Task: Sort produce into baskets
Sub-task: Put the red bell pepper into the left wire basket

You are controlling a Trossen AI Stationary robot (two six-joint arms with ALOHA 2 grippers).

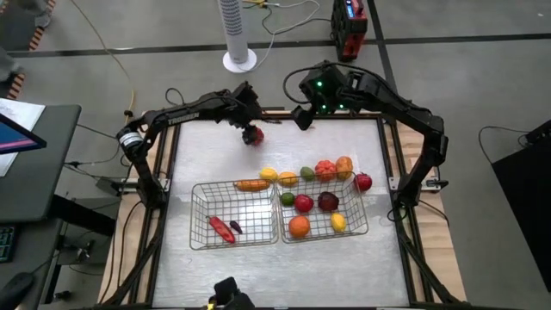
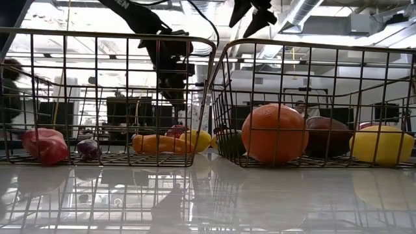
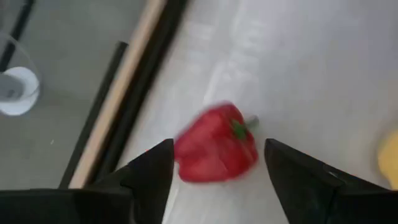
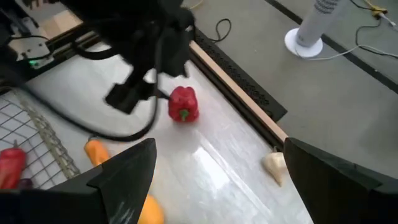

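The red bell pepper with a green stem [image 1: 252, 134] lies on the pale table [image 1: 344, 146] near its far edge, at about eleven o'clock from the two silver wire-mesh baskets [image 1: 200, 226], well apart from them. The left gripper [image 3: 214, 165] hangs over it with its two dark fingers spread wide, one on each side of the pepper and not touching it in the left wrist view. The right gripper [image 4: 214, 171] waits raised near the table's far edge, at about one o'clock, its fingers also apart and empty. A whitish bulb [image 4: 274, 165] sits just beside the wooden rail [image 4: 239, 102]. The likely risk is that the rounded, glossy pepper squirts sideways if the fingers close off-centre, and rolls toward the rail or off the table.
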